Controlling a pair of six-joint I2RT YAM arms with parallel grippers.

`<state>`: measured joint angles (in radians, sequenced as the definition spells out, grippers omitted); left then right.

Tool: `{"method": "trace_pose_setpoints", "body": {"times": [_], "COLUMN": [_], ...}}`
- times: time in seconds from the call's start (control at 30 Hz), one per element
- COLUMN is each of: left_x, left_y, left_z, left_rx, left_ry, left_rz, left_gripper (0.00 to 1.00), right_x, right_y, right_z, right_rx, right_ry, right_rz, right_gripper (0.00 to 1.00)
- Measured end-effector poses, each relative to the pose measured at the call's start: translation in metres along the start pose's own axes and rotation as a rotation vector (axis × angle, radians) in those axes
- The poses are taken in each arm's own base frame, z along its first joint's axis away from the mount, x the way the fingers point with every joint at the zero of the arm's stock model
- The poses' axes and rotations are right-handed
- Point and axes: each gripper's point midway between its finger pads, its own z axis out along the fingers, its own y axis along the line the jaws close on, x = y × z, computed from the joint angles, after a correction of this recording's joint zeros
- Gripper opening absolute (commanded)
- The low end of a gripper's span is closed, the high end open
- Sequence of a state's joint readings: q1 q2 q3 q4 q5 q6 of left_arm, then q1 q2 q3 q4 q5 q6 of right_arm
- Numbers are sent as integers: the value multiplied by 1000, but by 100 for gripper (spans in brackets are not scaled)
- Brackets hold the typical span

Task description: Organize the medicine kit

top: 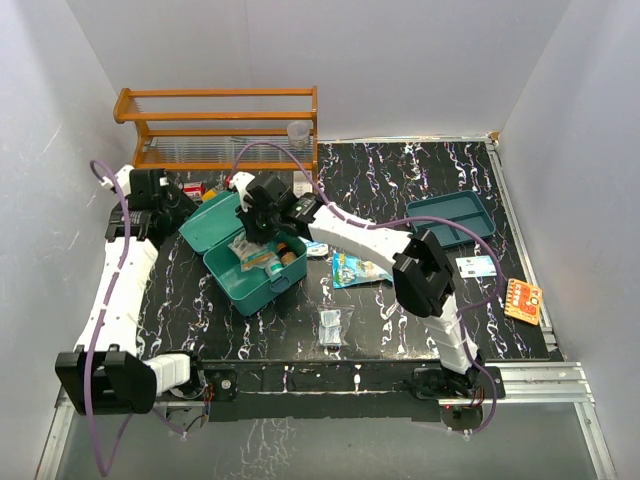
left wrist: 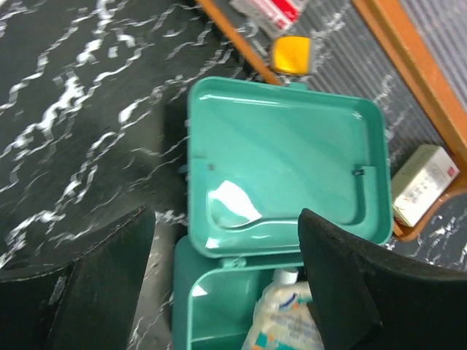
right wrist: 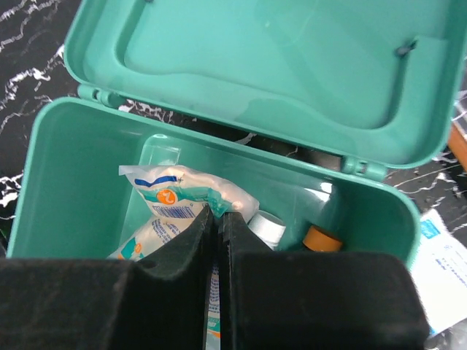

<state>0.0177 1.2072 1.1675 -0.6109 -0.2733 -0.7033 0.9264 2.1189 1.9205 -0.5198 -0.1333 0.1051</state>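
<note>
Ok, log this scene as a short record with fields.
kit: medicine kit, lid open
inside: printed sachet, white-capped bottle, orange-capped item
left gripper: fingers apart, near the lid
right gripper: fingers together, over the kit's contents
on table: blue packet, grey packet, orange card

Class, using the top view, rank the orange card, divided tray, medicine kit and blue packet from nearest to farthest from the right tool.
1. Medicine kit: the right tool is over its open base.
2. Blue packet: just right of the kit.
3. Divided tray: far right, toward the back.
4. Orange card: right edge, nearer the front.
</note>
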Motion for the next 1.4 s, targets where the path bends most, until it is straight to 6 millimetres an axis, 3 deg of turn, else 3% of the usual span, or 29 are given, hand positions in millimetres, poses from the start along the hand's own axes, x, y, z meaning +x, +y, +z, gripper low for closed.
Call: {"method": "trace_pose_setpoints", "body": {"times": [0.17,0.4,0.7,1.0,1.2,1.3,1.4], "left_x": [-7,-17,-14,-15,-11,-5,-3], "left_y": [30,44,46,35,18,11,0], "left_z": [-34,-67,-68,-63,-54,-46,-37], "left_rx": [-108,-114,-118,-74,7,50,98], "left_ry": [-44,-100,-91,-80,-58,-46,-41], "left_rz": [-45,-67,-51,-40,-20,-14,-12], "left_gripper": [78,78,78,79,80,80,80], "right_x": [22,44,55,52,29,8,-14], "right_y": [12,38,39,28,6,-18,-44], "right_z": [19,38,47,46,29,2,-37], "right_rx": [-21,-52,-60,-15,39,109,206], "right_ry": [51,95,114,106,55,-4,-78], "right_rz": [-14,-44,-39,-6,51,87,125], "right_gripper": [5,7,28,34,37,44,50]}}
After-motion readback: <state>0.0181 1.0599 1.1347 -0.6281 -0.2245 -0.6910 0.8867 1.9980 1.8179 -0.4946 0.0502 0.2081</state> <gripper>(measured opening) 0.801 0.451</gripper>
